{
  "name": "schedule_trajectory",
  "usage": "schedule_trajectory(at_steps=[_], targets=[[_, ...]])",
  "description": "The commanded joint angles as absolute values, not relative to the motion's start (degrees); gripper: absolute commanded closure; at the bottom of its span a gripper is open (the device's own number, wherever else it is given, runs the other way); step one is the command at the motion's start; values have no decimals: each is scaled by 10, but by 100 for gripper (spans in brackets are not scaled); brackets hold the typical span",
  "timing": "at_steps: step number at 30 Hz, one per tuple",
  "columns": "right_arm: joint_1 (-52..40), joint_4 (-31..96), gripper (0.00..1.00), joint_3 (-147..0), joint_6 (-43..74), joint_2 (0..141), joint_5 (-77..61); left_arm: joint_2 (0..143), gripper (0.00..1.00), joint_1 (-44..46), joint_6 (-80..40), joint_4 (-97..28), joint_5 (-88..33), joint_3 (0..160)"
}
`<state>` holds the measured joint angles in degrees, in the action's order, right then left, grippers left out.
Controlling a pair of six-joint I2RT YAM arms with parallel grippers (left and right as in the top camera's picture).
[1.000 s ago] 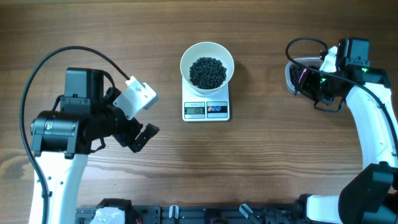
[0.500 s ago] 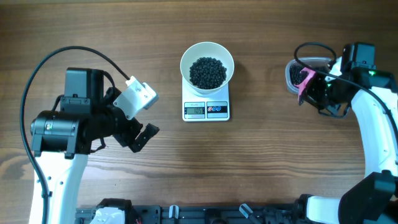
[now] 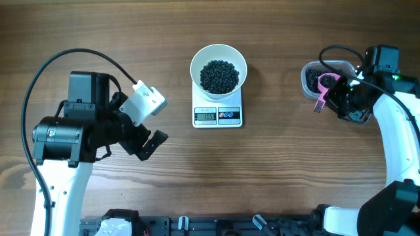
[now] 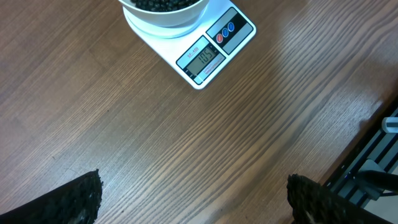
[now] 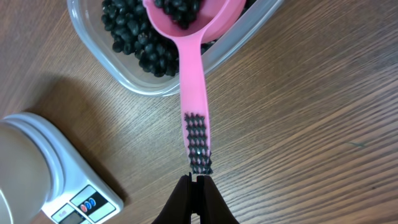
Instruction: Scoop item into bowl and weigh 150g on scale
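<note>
The white bowl (image 3: 218, 67) stands on the scale (image 3: 218, 116) and holds a dark heap of the item (image 3: 218, 75); it also shows at the top of the left wrist view, bowl (image 4: 163, 14) on scale (image 4: 211, 53). The display reads 105. My right gripper (image 5: 199, 178) (image 3: 318, 107) is shut on the taped end of a pink scoop (image 5: 193, 68). The scoop's head holds a few beans and lies over the clear tub (image 5: 155, 84) of beans (image 5: 134, 43). My left gripper (image 4: 199, 205) (image 3: 148, 143) hangs open over bare wood, left of the scale.
The clear tub (image 3: 308, 78) sits at the right of the table, well apart from the scale. A black rail (image 3: 210, 226) runs along the front edge. Both arms' cables loop above the table.
My right gripper has drawn back to the right, and the pink scoop has come into sight with its head over the tub's beans. The left arm, the bowl and the scale have not moved.
</note>
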<state>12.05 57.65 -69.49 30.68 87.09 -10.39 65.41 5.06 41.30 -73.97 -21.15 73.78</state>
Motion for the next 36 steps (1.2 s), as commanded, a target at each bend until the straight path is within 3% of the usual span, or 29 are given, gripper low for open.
schedule_trajectory(at_steps=[1, 5, 6, 8, 12, 13, 14, 19, 25, 33, 36], targets=[[123, 575, 96, -700, 317, 860, -86, 649, 0, 46, 411, -740, -225, 741], [123, 584, 92, -700, 326, 860, -86, 649, 0, 46, 411, -740, -225, 741], [123, 586, 86, -700, 335, 860, -91, 649, 0, 46, 411, -740, -225, 741], [123, 588, 65, -703, 336, 855, -109, 649, 0, 46, 411, -740, -225, 741], [123, 604, 43, -705, 380, 801, -89, 649, 0, 46, 412, -740, -225, 741], [123, 609, 31, -705, 394, 778, -83, 649, 0, 46, 411, -740, -225, 741], [123, 615, 2, -705, 409, 751, -73, 649, 0, 46, 411, -740, -225, 741], [112, 625, 0, -686, 532, 616, -9, 649, 0, 46, 411, -740, -225, 741], [63, 599, 0, -564, 737, 507, 37, 649, 0, 46, 411, -740, -225, 741], [-30, 339, 1, -347, 929, 489, 57, 649, 0, 46, 411, -740, -225, 741], [-40, 279, 2, -319, 950, 515, 58, 649, 0, 46, 411, -740, -225, 741]])
